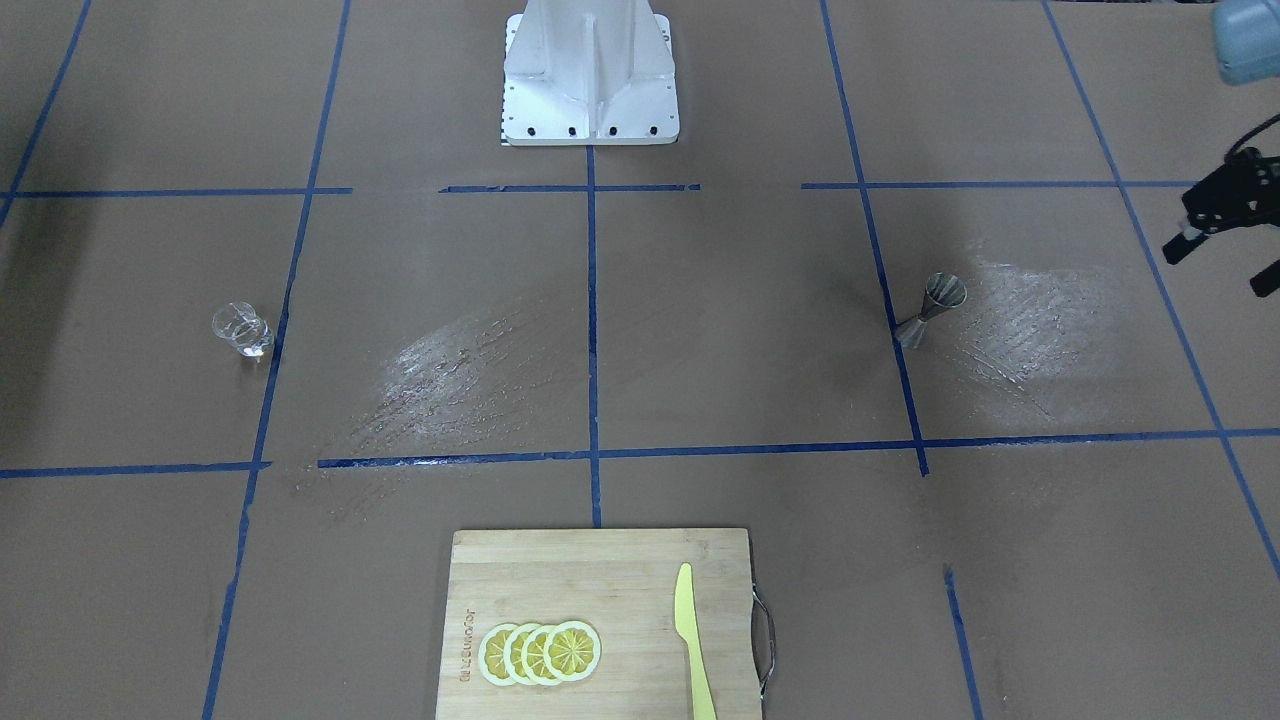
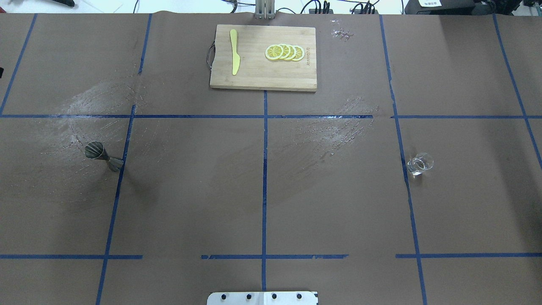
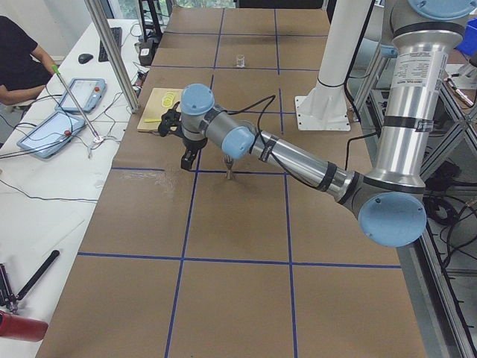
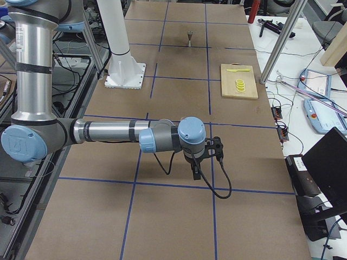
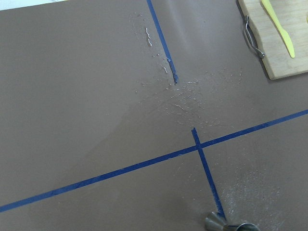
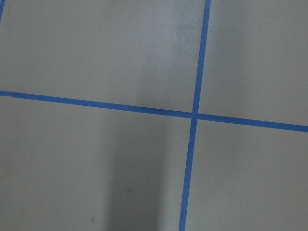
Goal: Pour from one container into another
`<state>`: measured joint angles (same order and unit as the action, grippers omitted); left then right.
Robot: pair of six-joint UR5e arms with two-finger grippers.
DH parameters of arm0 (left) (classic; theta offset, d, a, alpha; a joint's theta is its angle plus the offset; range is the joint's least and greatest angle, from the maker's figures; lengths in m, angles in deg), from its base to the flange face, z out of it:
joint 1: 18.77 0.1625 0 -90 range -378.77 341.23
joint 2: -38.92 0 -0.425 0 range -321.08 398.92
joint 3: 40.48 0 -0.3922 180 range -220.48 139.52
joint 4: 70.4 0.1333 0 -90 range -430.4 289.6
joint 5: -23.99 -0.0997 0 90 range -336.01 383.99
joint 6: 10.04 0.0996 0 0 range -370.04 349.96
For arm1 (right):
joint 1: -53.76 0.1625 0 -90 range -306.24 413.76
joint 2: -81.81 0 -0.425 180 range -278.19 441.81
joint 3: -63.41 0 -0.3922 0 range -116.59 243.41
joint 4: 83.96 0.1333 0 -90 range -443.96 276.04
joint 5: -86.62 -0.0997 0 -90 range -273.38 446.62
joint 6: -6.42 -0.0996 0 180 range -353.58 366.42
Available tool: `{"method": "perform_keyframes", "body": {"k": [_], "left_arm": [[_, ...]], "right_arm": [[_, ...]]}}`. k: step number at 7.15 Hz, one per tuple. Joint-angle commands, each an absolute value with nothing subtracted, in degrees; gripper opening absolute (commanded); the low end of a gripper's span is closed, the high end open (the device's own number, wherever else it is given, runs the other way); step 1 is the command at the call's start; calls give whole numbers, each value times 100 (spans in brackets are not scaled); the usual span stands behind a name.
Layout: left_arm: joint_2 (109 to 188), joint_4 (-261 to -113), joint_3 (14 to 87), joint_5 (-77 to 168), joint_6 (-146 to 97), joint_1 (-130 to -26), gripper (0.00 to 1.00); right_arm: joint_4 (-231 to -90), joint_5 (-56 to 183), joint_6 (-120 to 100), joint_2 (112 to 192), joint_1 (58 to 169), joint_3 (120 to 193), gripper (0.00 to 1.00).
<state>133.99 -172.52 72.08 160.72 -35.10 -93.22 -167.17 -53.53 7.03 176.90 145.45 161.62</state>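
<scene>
The cutting board (image 2: pixel 254 74) lies at the middle of the table's (image 2: pixel 271 190) far edge from the robot, its long back side close along that edge and its metal handle turned to the robot's left. On it lie a yellow knife (image 2: pixel 234 57) and a fanned row of lemon slices (image 2: pixel 284 52). The jigger (image 2: pixel 103 156) stands upright, nearer the robot than the board and well off to the robot's left, its foot touching a blue tape line. The glass (image 2: pixel 420 164) stands about as far back from the board but well off to the robot's right, just outside another tape line; whether it holds liquid cannot be told. A broad stretch of bare brown paper runs between these two vessels on the robot's side of the board, marked only by tape lines and pale scuffed smears. The left gripper (image 1: pixel 1217 270) hangs above the table farther out from the board than the jigger, on the robot's left and apart from the jigger; in the front-facing view its jaws stand spread with nothing between them. The right gripper (image 4: pixel 196 172) hangs low over a tape crossing, well away from the board on the robot's right; it is spread fully open, and its wrist camera shows only paper and tape.
</scene>
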Motion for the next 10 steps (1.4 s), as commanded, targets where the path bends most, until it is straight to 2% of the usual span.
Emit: {"method": "perform_keyframes", "body": {"k": [1,3,4,5,7,8,10], "left_arm": [[13112,-17261,8323,14526,-5634,-7774,100],[11950,-18159,9124,12945,-7420,-6288,100],[11229,-19480,9127,12145,-8265,-5654,100],[10857,-19772,9118,11058,-8656,-4943,100],[10835,-19705,8944,9342,-9822,-3615,100],[10870,-19426,8734,8455,-10351,-3034,100],[11167,-19213,8164,7361,-10461,-2835,100]], "right_arm": [[-16675,-5419,686,17717,14543,16133,100],[-16728,-5436,677,17699,14543,16141,100],[-16728,-5462,617,17699,14543,16185,100],[-16685,-5575,190,17682,14543,16246,100],[-16693,-5585,-401,17786,14464,16754,100],[-16719,-5498,-752,18048,14334,17287,100],[-16719,-4947,-2180,18629,13642,18596,100]]}}
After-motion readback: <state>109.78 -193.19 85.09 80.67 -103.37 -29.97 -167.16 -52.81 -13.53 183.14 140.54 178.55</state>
